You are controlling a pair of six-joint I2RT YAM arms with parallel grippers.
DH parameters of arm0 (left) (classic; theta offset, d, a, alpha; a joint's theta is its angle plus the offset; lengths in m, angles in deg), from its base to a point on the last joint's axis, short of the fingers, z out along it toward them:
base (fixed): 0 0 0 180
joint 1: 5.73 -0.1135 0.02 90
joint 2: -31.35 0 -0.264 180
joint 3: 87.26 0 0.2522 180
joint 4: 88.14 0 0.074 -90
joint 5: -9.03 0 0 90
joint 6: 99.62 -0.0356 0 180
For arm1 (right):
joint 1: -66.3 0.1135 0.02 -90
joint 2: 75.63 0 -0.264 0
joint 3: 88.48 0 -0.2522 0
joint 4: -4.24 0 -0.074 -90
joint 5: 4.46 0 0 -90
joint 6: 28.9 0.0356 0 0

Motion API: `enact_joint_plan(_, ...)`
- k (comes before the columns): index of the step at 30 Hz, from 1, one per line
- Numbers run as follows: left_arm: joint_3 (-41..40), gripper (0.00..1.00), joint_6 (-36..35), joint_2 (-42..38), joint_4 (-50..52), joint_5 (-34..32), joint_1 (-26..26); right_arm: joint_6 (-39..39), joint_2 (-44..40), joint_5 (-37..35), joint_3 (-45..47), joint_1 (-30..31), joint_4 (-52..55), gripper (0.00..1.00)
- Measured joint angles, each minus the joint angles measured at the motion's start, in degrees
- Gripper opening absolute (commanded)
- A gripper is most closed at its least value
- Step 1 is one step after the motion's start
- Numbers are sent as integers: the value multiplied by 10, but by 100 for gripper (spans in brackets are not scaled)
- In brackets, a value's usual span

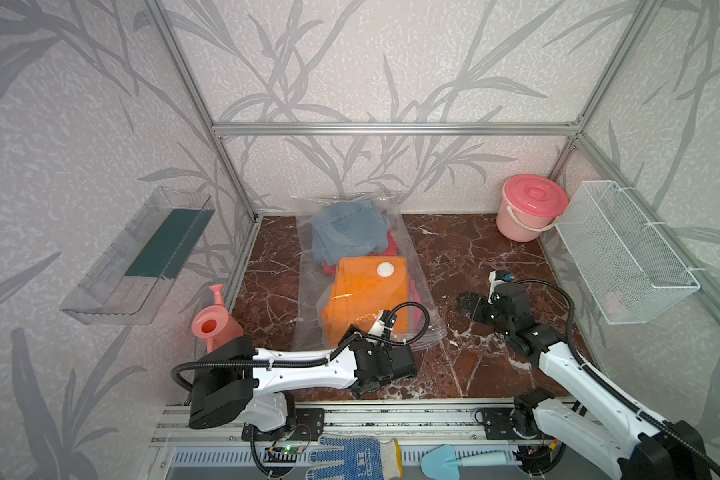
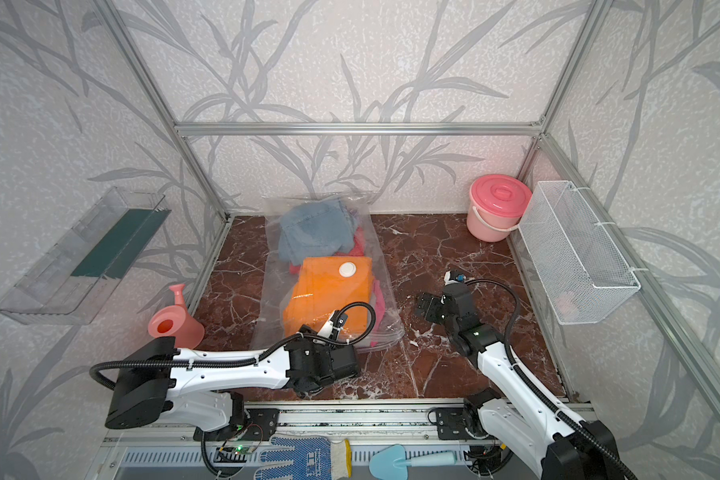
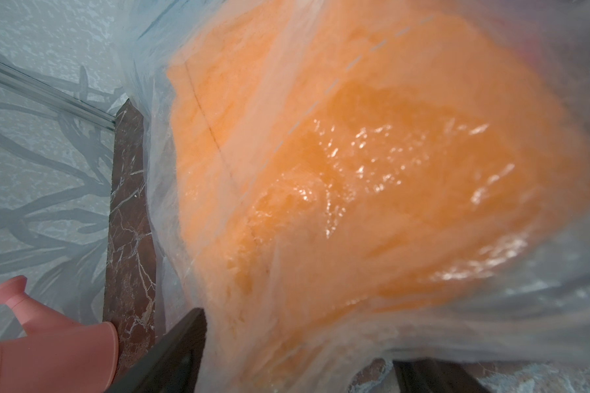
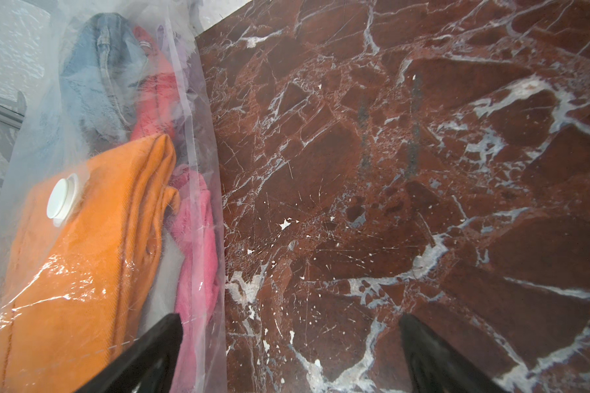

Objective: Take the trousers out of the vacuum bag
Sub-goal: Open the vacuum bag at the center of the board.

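Step in hand, as I judge it: getting at the bag mouth, no garment out yet. The vacuum bag (image 1: 308, 299) lies lengthwise on the tabletop (image 1: 474, 249), left of centre, running from the back edge almost to the front edge. All the trousers (image 1: 362, 291) sit inside it: the orange pair (image 2: 325, 286) is on top at the near end under the valve disc (image 1: 385, 269), the denim pair (image 1: 346, 232) is bunched at the far end, and the red pair (image 4: 157, 98) and pink pair (image 4: 198, 245) are tucked along the bag's right side. The left fingers (image 3: 171, 354) are at the bag's near end by the front edge, spread wide, with loose crinkled film lying between and over them and nothing pinched. I cannot tell if the zip edge is already open, or whether the fingers are inside the mouth or just under the film. The right fingers (image 4: 143, 354) are spread wide and empty, low over bare tabletop just beside the bag's right edge, one of them overlapping the film in the wrist view. Next move, my guess: one side pins or lifts the upper film at the near end, and the other goes into the mouth and closes on a fold of the orange pair, then pulls toward the front edge. The film is slippery and loose, so the grip needs cloth, not just plastic. The watering can (image 1: 215, 326) stands near the front left corner, close to the left arm.
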Motion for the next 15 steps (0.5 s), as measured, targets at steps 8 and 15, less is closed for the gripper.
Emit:
enact_joint_plan(8,-32,89,-18,-50,-17,42,-7,0,0,0,0,0,0,99)
enact_joint_plan(15,-62,87,-17,-104,-23,76,-46,0,0,0,0,-3,-1,99)
